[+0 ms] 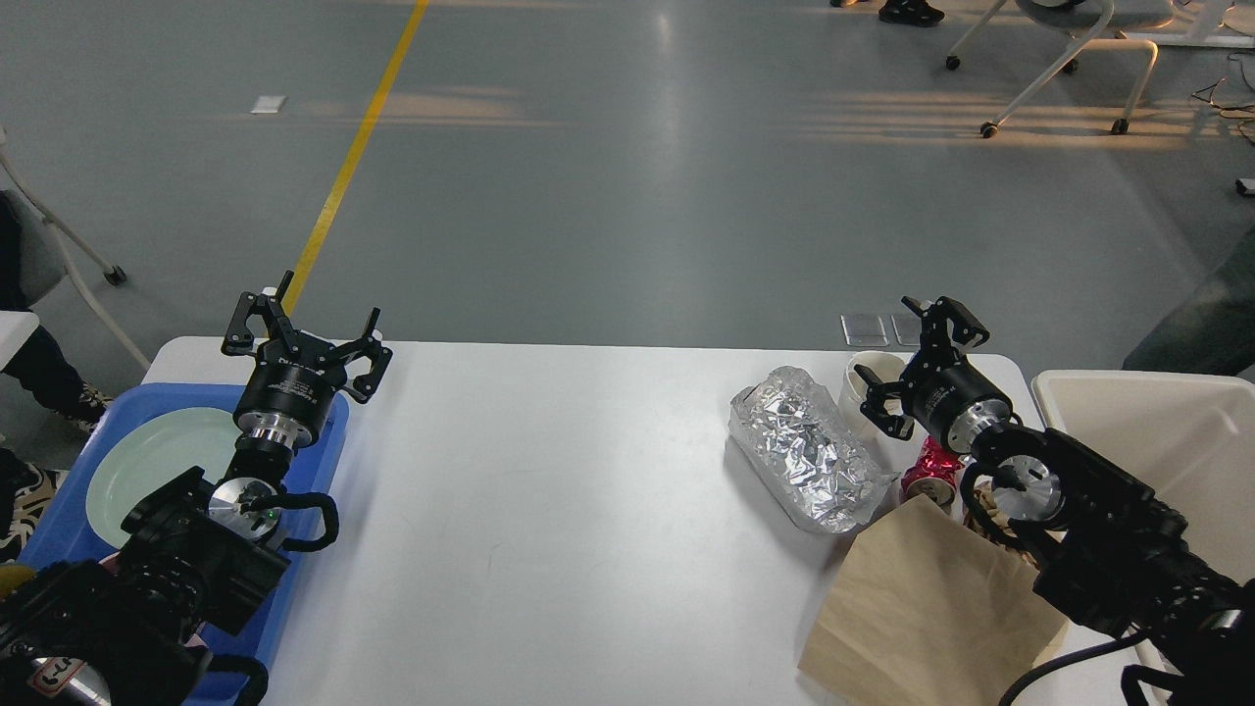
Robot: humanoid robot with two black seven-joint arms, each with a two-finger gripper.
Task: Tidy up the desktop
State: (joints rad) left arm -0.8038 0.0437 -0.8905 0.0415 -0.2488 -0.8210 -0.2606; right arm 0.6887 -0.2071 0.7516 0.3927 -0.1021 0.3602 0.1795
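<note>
Head view: large white rectangular desktop [588,510] fills frame middle, not yet tidy. At right remain crumpled foil container [809,451], brown paper bag [922,608], white cup [868,378]. Left gripper [304,338] spread wide, empty; right gripper [917,363] also wide, empty, above cup. Pale plate [157,461] already in blue tray [59,520], lower left.

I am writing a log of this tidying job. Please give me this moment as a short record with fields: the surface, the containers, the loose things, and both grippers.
surface: white desktop, middle bare
left side: blue tray holding a pale plate
right side: beige bin off the table edge
loose things: foil container, white cup, brown paper bag, red can
left gripper: open, empty, above the tray's far edge
right gripper: open, empty, beside the cup
</note>
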